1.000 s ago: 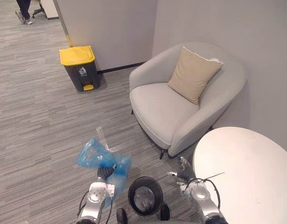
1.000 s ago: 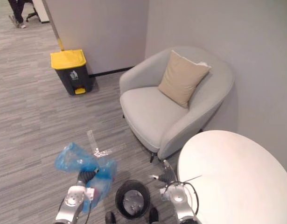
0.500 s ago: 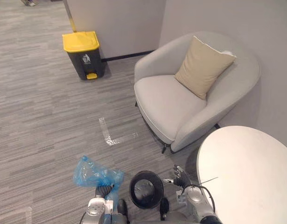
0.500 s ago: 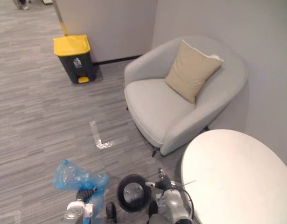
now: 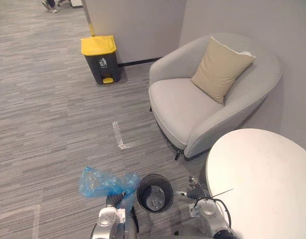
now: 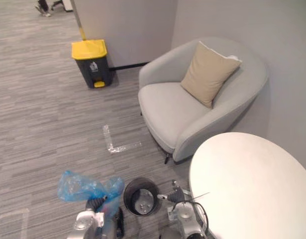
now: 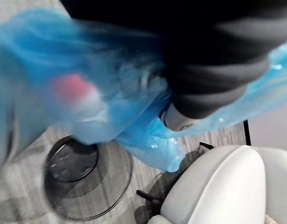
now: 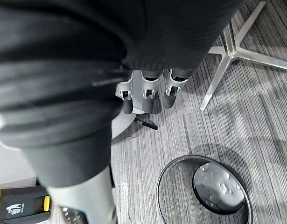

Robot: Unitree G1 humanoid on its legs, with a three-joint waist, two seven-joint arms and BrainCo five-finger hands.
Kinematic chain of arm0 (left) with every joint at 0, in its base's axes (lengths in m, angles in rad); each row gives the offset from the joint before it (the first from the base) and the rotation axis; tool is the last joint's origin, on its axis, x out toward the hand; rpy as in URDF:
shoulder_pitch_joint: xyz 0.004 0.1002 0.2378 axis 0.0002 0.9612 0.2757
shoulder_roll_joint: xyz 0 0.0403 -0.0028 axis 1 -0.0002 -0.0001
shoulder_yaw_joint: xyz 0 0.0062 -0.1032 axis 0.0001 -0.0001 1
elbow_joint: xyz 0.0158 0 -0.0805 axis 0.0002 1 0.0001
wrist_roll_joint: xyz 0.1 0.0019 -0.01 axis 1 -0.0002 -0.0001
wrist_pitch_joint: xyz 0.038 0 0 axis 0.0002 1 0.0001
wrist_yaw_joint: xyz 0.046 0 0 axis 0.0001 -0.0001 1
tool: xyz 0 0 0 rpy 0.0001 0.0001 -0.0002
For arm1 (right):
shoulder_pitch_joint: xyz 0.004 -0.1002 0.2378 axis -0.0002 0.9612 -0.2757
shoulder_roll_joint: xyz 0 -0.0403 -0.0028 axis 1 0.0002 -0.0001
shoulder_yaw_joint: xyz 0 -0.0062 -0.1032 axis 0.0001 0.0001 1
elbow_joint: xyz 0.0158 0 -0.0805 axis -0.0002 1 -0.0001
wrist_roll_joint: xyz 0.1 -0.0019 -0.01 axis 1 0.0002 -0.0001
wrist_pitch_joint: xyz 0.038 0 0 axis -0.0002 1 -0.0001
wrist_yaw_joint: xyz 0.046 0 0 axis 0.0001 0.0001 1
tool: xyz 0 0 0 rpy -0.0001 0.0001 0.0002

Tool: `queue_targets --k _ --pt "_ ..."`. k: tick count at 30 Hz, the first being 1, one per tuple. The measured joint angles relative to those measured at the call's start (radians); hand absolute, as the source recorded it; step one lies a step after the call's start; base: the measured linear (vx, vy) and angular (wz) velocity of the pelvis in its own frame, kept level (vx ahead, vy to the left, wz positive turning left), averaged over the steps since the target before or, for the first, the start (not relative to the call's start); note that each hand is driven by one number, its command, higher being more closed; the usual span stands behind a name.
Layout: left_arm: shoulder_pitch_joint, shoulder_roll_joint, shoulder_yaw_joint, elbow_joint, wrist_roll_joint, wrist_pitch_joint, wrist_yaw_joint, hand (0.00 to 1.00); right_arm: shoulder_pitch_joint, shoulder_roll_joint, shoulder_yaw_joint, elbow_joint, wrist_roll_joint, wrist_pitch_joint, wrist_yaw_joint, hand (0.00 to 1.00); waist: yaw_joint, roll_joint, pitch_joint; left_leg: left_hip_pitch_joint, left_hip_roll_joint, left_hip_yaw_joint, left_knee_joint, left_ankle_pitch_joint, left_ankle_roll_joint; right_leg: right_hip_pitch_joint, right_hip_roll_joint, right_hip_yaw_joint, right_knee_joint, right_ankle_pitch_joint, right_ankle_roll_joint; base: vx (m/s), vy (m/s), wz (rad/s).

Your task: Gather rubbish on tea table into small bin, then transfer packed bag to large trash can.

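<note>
**Q:** Carpeted floor [image 5: 53, 124] check: where is the blue bag [image 5: 99, 182]?

**A:** I am clutching it in my left hand [image 5: 113, 200], fingers curled round its neck, just beside the small bin [image 5: 141, 186], ready for carrying.

**Q:** Right hand [image 5: 195, 191]?

**A:** It is hanging relaxed and empty near the tea table [image 5: 262, 174] edge. The large trash can [image 5: 102, 59] is standing well apart, at the floor's far edge.
</note>
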Motion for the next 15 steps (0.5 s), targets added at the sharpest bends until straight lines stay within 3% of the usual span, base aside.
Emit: queue_targets --k 2,3,4,6,7,10,12,13,15 --pt "0.004 -0.003 -0.017 -0.001 0.0 0.0 0.0 1.0 0.025 -0.003 -0.005 0.002 0.0 0.005 -0.012 0.0 0.0 0.017 0.008 0.018 0.016 -0.003 -0.069 -0.019 -0.017 0.004 0.02 -0.052 -0.002 0.017 -0.027 -0.34 -0.18 0.67" --pt "0.006 -0.004 -0.018 0.0 0.0 0.0 0.0 1.0 0.037 0.0 -0.014 0.002 0.0 0.009 -0.015 0.0 -0.005 0.012 0.011 0.015 0.023 0.014 -0.071 -0.079 -0.025 0.007 0.01 -0.086 -0.028 0.036 -0.045 -0.34 -0.143 0.77" --pt "0.002 -0.003 -0.022 0.0 0.0 0.0 -0.001 1.0 0.037 0.007 -0.035 0.004 0.0 0.012 -0.018 0.0 -0.006 0.005 0.018 -0.015 0.018 0.028 0.0 -0.088 -0.011 0.002 -0.009 -0.119 -0.047 0.057 -0.064 -0.33 -0.132 0.81" --pt "0.008 -0.002 -0.039 0.002 0.001 0.001 -0.001 1.0 0.041 -0.004 -0.065 0.024 0.0 0.013 -0.031 0.0 -0.01 -0.002 0.021 -0.036 -0.006 0.048 0.189 -0.115 0.008 0.001 -0.044 -0.162 -0.087 0.095 -0.067 -0.25 -0.087 0.76" --pt "0.012 -0.002 -0.055 0.006 0.001 0.001 -0.003 1.0 0.043 -0.021 -0.064 0.048 0.0 0.014 -0.033 0.0 -0.01 0.001 0.018 -0.013 -0.008 0.073 0.275 -0.161 0.009 0.004 -0.055 -0.191 -0.126 0.125 -0.065 -0.2 -0.022 0.87" --pt "-0.012 0.003 -0.066 0.043 0.002 0.001 -0.005 1.0 0.046 -0.034 -0.085 0.09 0.0 0.015 -0.034 0.0 -0.031 0.033 -0.002 0.117 0.006 0.156 0.275 -0.307 0.005 0.002 -0.081 -0.281 -0.185 0.18 -0.048 -0.09 0.085 1.03" --pt "-0.029 0.016 -0.081 0.063 0.011 0.001 -0.005 1.0 0.047 -0.031 -0.103 0.101 0.0 0.015 -0.033 0.0 -0.051 0.04 -0.007 0.203 0.001 0.218 0.155 -0.314 -0.005 0.003 -0.102 -0.334 -0.199 0.195 -0.025 -0.08 0.123 1.17" --pt "-0.042 0.042 -0.096 0.078 0.026 0.002 -0.008 1.0 0.041 -0.025 -0.12 0.128 0.0 0.016 -0.032 0.0 -0.054 0.026 -0.006 0.229 -0.033 0.228 0.044 -0.279 -0.037 0.013 -0.109 -0.357 -0.239 0.228 -0.006 -0.09 0.168 0.63" --pt "-0.032 0.067 -0.105 0.091 0.039 0.005 -0.01 1.0 0.045 -0.007 -0.12 0.129 0.0 0.016 -0.032 0.0 -0.055 0.01 -0.015 0.258 -0.062 0.222 -0.023 -0.244 -0.028 0.042 -0.111 -0.36 -0.295 0.262 0.008 -0.07 0.175 0.35"
